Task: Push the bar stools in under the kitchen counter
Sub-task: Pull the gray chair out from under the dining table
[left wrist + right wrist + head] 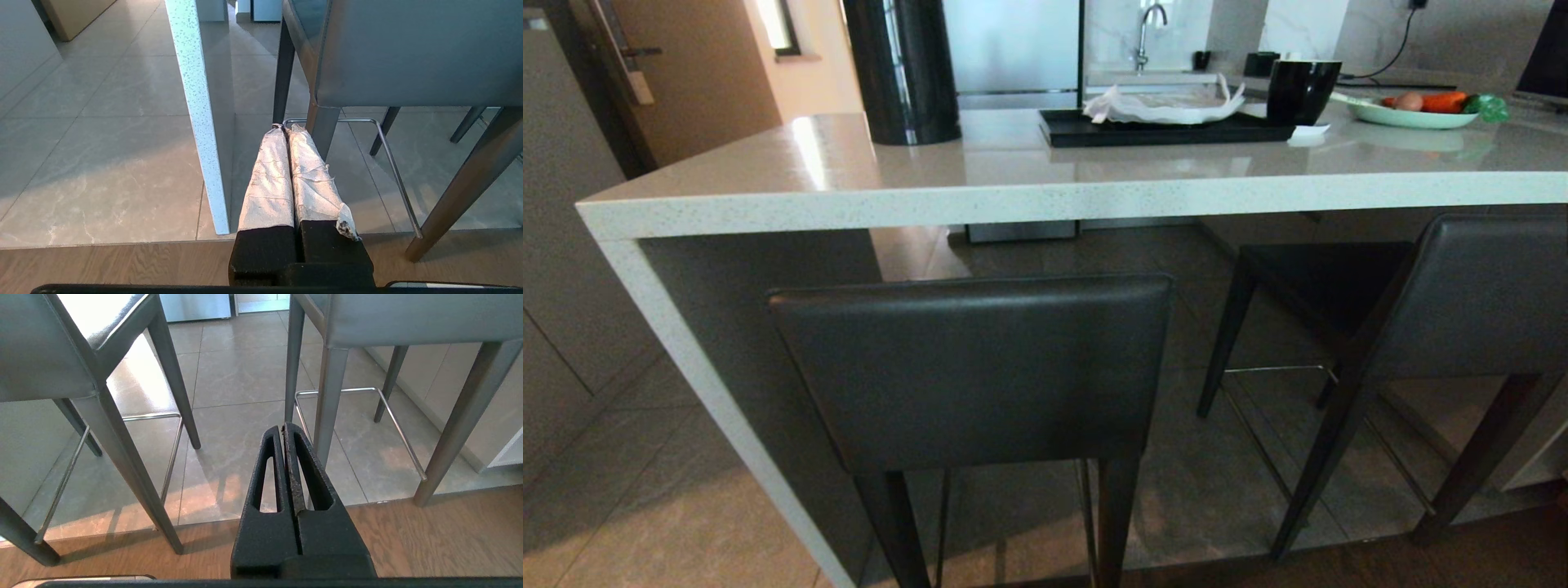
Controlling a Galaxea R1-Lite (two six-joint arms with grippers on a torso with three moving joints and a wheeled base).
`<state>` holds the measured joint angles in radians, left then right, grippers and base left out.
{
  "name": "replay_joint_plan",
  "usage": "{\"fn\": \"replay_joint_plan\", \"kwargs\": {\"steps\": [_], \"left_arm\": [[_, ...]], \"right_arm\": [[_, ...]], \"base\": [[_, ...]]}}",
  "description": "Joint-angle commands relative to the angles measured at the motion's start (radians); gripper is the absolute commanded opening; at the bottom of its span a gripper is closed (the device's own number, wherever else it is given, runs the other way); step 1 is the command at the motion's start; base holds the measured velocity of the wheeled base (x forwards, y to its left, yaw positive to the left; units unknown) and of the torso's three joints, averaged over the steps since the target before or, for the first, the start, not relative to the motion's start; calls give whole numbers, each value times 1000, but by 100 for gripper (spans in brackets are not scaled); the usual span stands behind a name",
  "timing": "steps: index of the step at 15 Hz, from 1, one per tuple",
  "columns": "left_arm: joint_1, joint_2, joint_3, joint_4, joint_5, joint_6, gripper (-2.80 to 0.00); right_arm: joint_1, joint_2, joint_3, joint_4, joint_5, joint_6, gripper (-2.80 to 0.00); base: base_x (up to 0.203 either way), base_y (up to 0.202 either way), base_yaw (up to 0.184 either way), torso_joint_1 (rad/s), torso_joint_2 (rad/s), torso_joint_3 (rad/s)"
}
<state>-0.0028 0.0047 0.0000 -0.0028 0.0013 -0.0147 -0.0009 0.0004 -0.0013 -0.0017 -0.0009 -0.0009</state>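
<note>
Bar stools stand pulled out on the near side of the kitchen counter (1013,196): the left stool (972,367) square-on, the right stool (1462,302) angled. Both grippers, left gripper (284,127) and right gripper (282,426), hang low with fingers pressed together, holding nothing. Best push flat against a backrest's middle, straight toward the counter.

From my left wrist camera, the left gripper (284,127) shows both cloth-wrapped fingers (269,179) pressed together, holding nothing and hanging above the floor. A bar stool (408,57) fills the 1 to 3 o'clock sector; its chrome footrest bar (388,157) passes just behind the fingertips. The counter side panel (196,106) stands at 11 o'clock on grey floor tiles (102,134). A wood floor strip (122,261) runs nearest me.
</note>
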Motion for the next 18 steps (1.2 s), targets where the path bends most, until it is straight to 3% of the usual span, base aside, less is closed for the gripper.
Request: {"fn": "replay_joint_plan", "kwargs": {"steps": [1, 4, 13, 18], "left_arm": [[1, 1, 2, -2, -1, -1, -280], [1, 1, 2, -2, -1, 2, -280], [1, 1, 2, -3, 0, 5, -280], [1, 1, -3, 6, 0, 38, -280]], "right_arm": [[-1, 0, 1, -1, 1, -1, -280], [-1, 0, 1, 5, 4, -45, -280], [-1, 0, 1, 5, 7, -33, -280], [-1, 0, -2, 5, 2, -32, -280]], "base": [[0, 0, 0, 0, 0, 0], [0, 0, 0, 0, 0, 0], [0, 0, 0, 0, 0, 0], [0, 0, 0, 0, 0, 0]]}}
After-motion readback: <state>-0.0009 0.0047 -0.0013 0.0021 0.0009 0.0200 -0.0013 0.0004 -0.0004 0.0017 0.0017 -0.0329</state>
